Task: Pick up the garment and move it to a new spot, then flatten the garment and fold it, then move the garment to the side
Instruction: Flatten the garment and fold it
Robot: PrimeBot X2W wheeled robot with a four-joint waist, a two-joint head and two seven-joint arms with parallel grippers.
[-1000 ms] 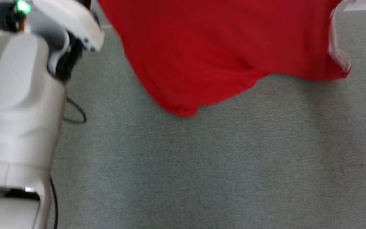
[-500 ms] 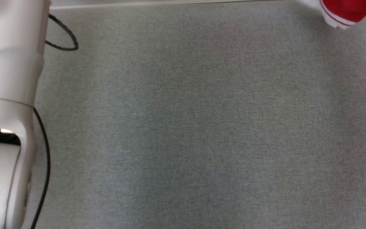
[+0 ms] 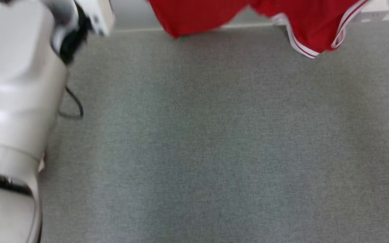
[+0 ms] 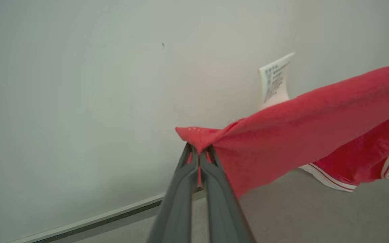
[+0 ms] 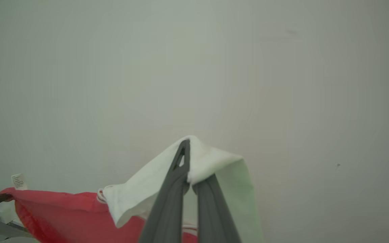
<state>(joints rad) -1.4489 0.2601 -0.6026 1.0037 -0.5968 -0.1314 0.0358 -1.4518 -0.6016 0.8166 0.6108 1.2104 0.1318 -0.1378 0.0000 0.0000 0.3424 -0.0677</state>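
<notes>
The red garment [image 3: 302, 17] hangs in the air, stretched between the two claws. In the head view its lower edge and white-striped trim [image 3: 297, 45] dangle along the top of the picture, above the far strip of the grey cloth-covered table top where that meets the wall. None of it appears to touch the table.

Its long axis runs sideways, from one claw to the other. The left claw [image 4: 199, 152] is pressed together on a red corner, and from there the cloth runs off to that view's right, taut along its top edge, with a care label [image 4: 275, 81] standing up from it. The right claw [image 5: 187, 168] is pinched on a white panel [image 5: 140, 192] of the same garment, and the red body [image 5: 56, 209] trails down and to that view's left.

Both claws point at the pale wall [image 4: 79, 101], so both arms look raised and reaching forward. The left forearm [image 3: 15, 94] stands as a pale column at the left edge of the head view, a dark cable [image 3: 76, 108] beside it.

The body of the garment lies below and between the claws, neither arm nearer. The open table top lies on the robot's side of the hanging hem, so laying the cloth flat would probably call for both arms to come down and back together, keeping the top edge taut.
</notes>
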